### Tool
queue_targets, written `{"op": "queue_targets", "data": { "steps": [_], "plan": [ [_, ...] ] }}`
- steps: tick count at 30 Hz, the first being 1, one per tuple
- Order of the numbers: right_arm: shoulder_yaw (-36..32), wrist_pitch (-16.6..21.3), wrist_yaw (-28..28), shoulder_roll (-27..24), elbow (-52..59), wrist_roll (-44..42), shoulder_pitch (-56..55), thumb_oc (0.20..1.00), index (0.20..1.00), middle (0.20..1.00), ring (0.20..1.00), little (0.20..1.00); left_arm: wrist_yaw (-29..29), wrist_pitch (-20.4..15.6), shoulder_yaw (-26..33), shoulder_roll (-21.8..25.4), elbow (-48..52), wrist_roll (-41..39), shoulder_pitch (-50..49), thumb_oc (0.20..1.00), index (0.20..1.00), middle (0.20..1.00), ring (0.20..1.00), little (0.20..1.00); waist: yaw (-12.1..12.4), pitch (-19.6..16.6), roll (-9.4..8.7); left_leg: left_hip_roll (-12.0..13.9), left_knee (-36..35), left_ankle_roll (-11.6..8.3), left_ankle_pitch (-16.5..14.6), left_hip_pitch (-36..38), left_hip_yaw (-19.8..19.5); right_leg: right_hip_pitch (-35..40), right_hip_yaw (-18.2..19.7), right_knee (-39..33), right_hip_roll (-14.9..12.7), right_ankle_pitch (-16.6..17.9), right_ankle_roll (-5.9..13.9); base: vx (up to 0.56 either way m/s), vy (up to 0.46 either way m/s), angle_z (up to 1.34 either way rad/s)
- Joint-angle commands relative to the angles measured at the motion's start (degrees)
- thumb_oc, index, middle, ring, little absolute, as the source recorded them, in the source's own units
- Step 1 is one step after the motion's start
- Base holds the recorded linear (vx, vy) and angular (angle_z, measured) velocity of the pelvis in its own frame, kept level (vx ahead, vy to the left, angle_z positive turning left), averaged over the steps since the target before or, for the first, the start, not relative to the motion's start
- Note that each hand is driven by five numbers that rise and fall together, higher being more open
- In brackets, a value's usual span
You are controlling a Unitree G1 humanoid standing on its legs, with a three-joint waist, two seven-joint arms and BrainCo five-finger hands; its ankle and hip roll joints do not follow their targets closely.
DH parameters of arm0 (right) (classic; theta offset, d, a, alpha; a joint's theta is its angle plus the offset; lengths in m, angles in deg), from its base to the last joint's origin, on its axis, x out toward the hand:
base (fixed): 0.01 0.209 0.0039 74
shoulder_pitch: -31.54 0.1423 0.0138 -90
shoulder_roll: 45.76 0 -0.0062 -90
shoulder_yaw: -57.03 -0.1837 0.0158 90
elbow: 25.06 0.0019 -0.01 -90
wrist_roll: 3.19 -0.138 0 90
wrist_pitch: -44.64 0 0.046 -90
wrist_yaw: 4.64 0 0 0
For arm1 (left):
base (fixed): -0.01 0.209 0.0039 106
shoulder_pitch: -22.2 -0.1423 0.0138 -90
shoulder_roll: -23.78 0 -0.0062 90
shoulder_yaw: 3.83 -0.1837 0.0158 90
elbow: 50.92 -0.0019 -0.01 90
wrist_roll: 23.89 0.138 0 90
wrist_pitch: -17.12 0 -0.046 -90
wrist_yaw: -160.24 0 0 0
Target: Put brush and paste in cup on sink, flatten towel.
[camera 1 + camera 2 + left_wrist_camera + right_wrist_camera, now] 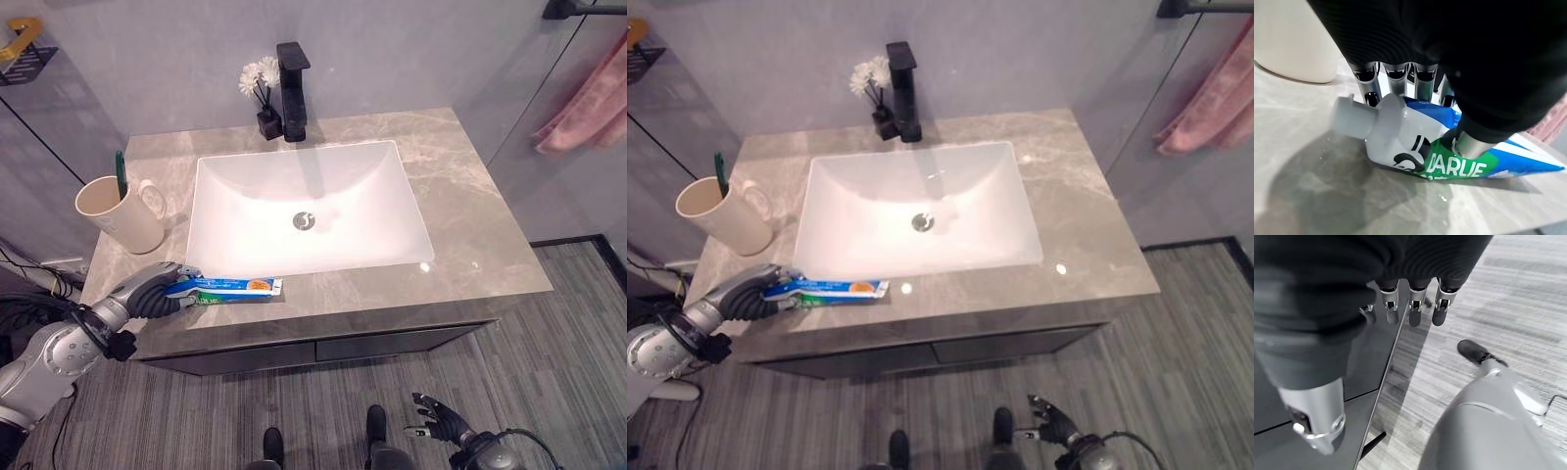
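A blue, green and white toothpaste tube (235,288) lies on the grey marble counter (470,196) in front of the white basin. My left hand (155,291) is at its cap end, fingers and thumb curled round the tube (1415,147), which still rests on the counter. A cream cup (122,212) stands at the counter's left with a green toothbrush (120,171) upright in it. A pink towel (596,113) hangs on a rail at the upper right. My right hand (439,416) hangs low near the floor, fingers relaxed (1415,308).
The white basin (309,211) sits in the middle of the counter. A black tap (293,88) and a small vase of white flowers (263,93) stand behind it. A wire shelf (24,54) is on the wall at upper left.
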Motion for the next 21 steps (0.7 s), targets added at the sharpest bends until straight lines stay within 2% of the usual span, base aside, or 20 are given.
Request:
{"op": "queue_targets", "data": {
  "steps": [1, 5, 7, 9, 11, 13, 14, 18, 19, 20, 21],
  "plan": [
    [-8.54, -2.67, -0.87, 4.74, -18.11, -11.90, 2.32, 1.000, 1.000, 1.000, 1.000, 1.000, -1.51, -1.60, -0.88, 1.03, 8.30, 6.43, -4.11, 0.200, 0.200, 0.200, 0.200, 0.200, -0.21, -1.53, -1.53, -1.85, 0.26, 1.65, -0.60, -1.70, -1.46, 4.43, -0.87, -0.01, -4.69, 0.10, 5.42, 0.08, -0.055, 0.03],
    [-13.57, -4.24, -1.53, 4.09, -26.17, -14.80, 2.99, 1.000, 1.000, 1.000, 1.000, 1.000, 1.11, -1.55, 3.32, 1.79, 11.09, 7.77, -2.99, 0.200, 0.200, 0.200, 0.200, 0.200, 0.05, -2.63, -1.95, -1.58, 0.26, 1.51, -1.07, -0.43, -1.75, 5.82, -1.28, -0.01, -4.47, -0.55, 5.31, 0.03, -0.037, 0.03],
    [-17.47, -4.92, -3.14, 1.18, -30.51, -15.29, 4.49, 1.000, 1.000, 1.000, 1.000, 1.000, 4.88, -1.28, 6.78, 2.34, 12.69, 10.96, -0.83, 0.200, 0.200, 0.200, 0.200, 0.200, 0.20, -3.56, -2.28, -1.27, 0.26, 1.34, -1.41, 0.64, -1.93, 7.13, -1.51, -0.01, -4.22, -1.16, 5.15, 0.03, -0.062, 0.01],
    [-18.83, -4.75, -3.71, 0.00, -30.59, -16.79, 5.14, 1.000, 1.000, 1.000, 1.000, 1.000, 6.72, -1.12, 7.28, 1.58, 12.67, 12.57, 0.51, 0.200, 0.200, 0.200, 0.200, 0.200, -0.02, -3.72, -2.32, -1.18, 0.26, 1.27, -1.55, 1.06, -1.94, 7.50, -1.43, -0.01, -4.12, -1.39, 5.08, 0.02, -0.038, 0.03],
    [-23.58, -4.01, -5.17, -2.87, -28.92, -23.14, 6.03, 1.000, 1.000, 1.000, 1.000, 1.000, 10.97, -0.74, 9.27, 0.22, 13.17, 15.47, 3.27, 0.200, 0.200, 0.200, 0.200, 0.200, -0.40, -4.09, -2.41, -1.03, 0.26, 1.21, -1.32, 1.80, -1.81, 8.15, -1.39, -0.01, -3.86, -1.41, 4.85, -0.01, -0.039, 0.02],
    [-25.55, -3.08, -6.83, -4.54, -26.24, -25.60, 6.62, 1.000, 1.000, 1.000, 1.000, 1.000, 14.21, -0.39, 10.55, -0.89, 13.70, 17.74, 5.44, 0.200, 0.200, 0.200, 0.200, 0.200, -0.70, -4.76, -2.38, -0.75, 0.26, 1.08, -1.82, 2.45, -1.82, 8.77, -1.18, -0.01, -3.57, -2.03, 4.73, 0.01, -0.051, -0.03],
    [-26.42, -1.04, -9.38, -6.67, -20.07, -24.57, 6.96, 1.000, 1.000, 1.000, 1.000, 1.000, 17.50, 0.26, 12.51, -1.59, 13.66, 19.64, 7.60, 0.200, 0.200, 0.200, 0.200, 0.200, -1.27, -5.40, -2.44, -0.51, 0.26, 0.96, -1.85, 2.87, -1.64, 9.07, -1.03, -0.01, -3.34, -2.22, 4.50, -0.01, -0.060, -0.01],
    [-30.74, 1.97, -14.95, -8.84, 5.99, -20.89, 3.68, 1.000, 1.000, 1.000, 1.000, 1.000, 23.85, 1.74, 16.74, -3.20, 12.75, 24.20, 10.87, 0.200, 0.200, 0.200, 0.200, 0.200, -2.79, -6.44, -1.69, 0.04, 0.26, 0.77, -1.97, 3.86, -1.22, 9.85, -0.49, -0.01, -2.70, -2.74, 4.05, 0.00, -0.043, -0.04],
    [-31.88, 2.37, -16.57, -9.34, 11.14, -18.55, 3.33, 1.000, 1.000, 1.000, 1.000, 1.000, 24.91, 2.19, 18.02, -3.16, 13.12, 25.11, 11.36, 0.200, 0.200, 0.200, 0.200, 0.200, -3.02, -6.69, -1.52, 0.12, 0.26, 0.79, -2.01, 4.04, -1.11, 9.98, -0.32, -0.01, -2.61, -2.89, 3.91, -0.02, -0.044, -0.03],
    [-32.98, 3.69, -18.60, -10.72, 21.64, -13.80, 3.52, 1.000, 1.000, 1.000, 1.000, 1.000, 27.33, 3.11, 19.45, -2.45, 12.47, 26.65, 13.30, 0.200, 0.200, 0.200, 0.200, 0.200, -3.71, -6.94, -1.07, 0.32, 0.26, 0.83, -1.60, 4.42, -0.79, 10.16, 0.01, -0.01, -2.42, -2.79, 3.57, -0.01, -0.033, -0.01],
    [-33.13, 3.46, -18.71, -10.60, 21.99, -13.66, 3.36, 1.000, 1.000, 1.000, 1.000, 1.000, 27.41, 3.08, 19.33, -2.44, 12.38, 26.70, 13.44, 0.200, 0.200, 0.200, 0.200, 0.200, -3.66, -7.02, -1.05, 0.35, 0.26, 0.79, -1.87, 4.47, -0.88, 10.22, 0.04, -0.01, -2.40, -3.01, 3.62, 0.00, -0.046, 0.00]
  ]
}}
